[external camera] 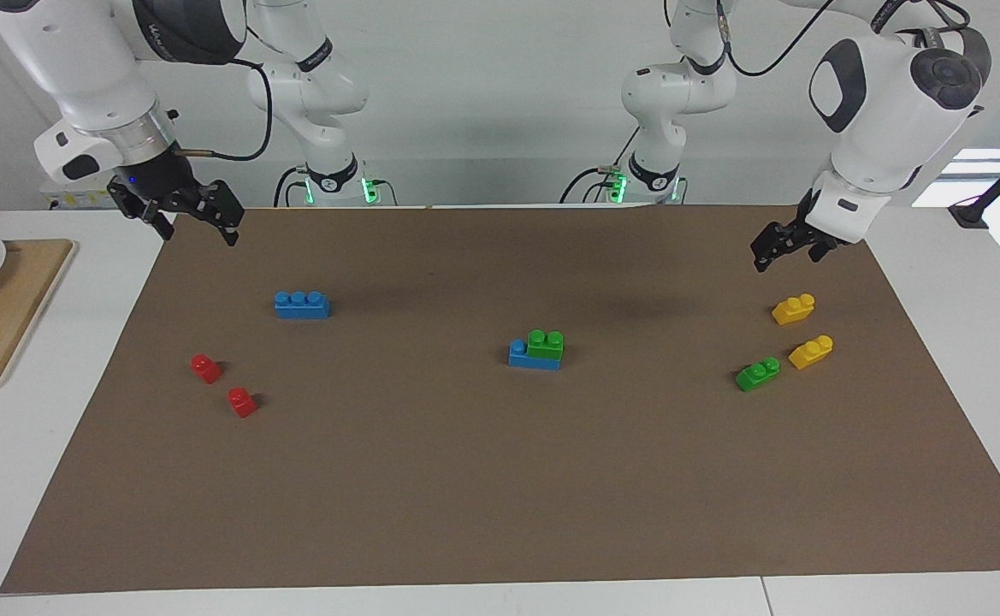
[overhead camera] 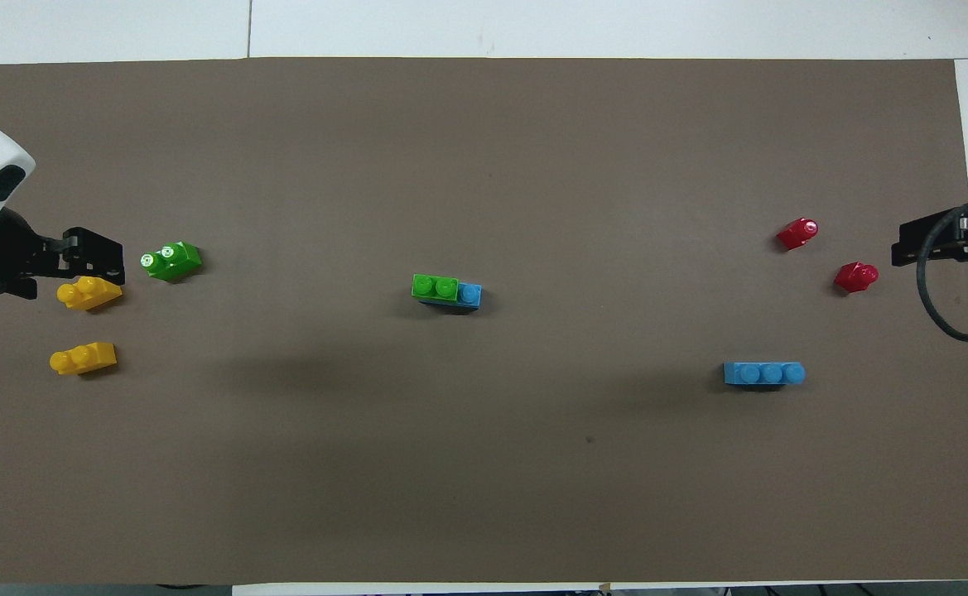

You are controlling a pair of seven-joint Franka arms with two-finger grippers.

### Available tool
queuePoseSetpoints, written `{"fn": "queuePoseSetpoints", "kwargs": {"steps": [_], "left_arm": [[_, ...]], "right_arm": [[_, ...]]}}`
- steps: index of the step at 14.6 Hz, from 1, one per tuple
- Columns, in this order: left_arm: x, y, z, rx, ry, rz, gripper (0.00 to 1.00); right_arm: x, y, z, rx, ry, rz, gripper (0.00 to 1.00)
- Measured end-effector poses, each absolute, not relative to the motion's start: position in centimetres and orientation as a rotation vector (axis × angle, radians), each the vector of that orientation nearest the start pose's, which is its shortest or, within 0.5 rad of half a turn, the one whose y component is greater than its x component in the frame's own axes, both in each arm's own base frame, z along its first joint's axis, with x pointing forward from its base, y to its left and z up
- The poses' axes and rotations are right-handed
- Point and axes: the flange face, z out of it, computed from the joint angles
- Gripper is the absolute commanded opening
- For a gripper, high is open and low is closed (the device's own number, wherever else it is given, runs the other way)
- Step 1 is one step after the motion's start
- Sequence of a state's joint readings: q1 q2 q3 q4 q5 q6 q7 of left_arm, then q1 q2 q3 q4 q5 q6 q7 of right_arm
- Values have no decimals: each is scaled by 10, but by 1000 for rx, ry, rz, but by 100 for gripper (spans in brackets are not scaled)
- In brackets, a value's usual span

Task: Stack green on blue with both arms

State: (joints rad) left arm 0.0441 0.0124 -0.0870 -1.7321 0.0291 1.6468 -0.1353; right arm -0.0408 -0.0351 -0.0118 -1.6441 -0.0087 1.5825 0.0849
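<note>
In the middle of the brown mat point(external camera: 500, 479) we find a small bright green two-stud plastic brick point(external camera: 546, 343) seated on a longer bright blue plastic brick point(external camera: 534, 356), one blue stud left bare at the end toward the right arm. We judge the stack made and the remaining step a retreat.

Our left gripper point(external camera: 780, 248) hangs empty, jaws wide, over the mat's edge high above a yellow two-stud brick point(external camera: 793, 309); the spare green brick point(external camera: 757, 374) lies close by. Our right gripper point(external camera: 181, 216), also spread and empty, hangs over the mat's edge at its own end, well apart from the loose blue three-stud brick point(external camera: 301, 305) and the two small red bricks point(external camera: 206, 368).

To finish well, we stay high while swinging away, so that no finger clips the yellow bricks below.
</note>
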Motion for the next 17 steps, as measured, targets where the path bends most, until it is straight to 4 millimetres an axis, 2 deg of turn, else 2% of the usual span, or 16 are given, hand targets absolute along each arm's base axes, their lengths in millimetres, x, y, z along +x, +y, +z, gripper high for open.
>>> {"fn": "queuePoseSetpoints", "kwargs": {"steps": [8, 12, 17], "left_arm": [[555, -28, 566, -3103, -108, 96, 100], [555, -28, 568, -3104, -101, 93, 100], [553, -29, 593, -3160, -123, 59, 100]], "right_arm": [[543, -30, 610, -3143, 216, 41, 100], [543, -30, 610, -3143, 216, 41, 100], [543, -30, 610, -3143, 216, 41, 100]]}}
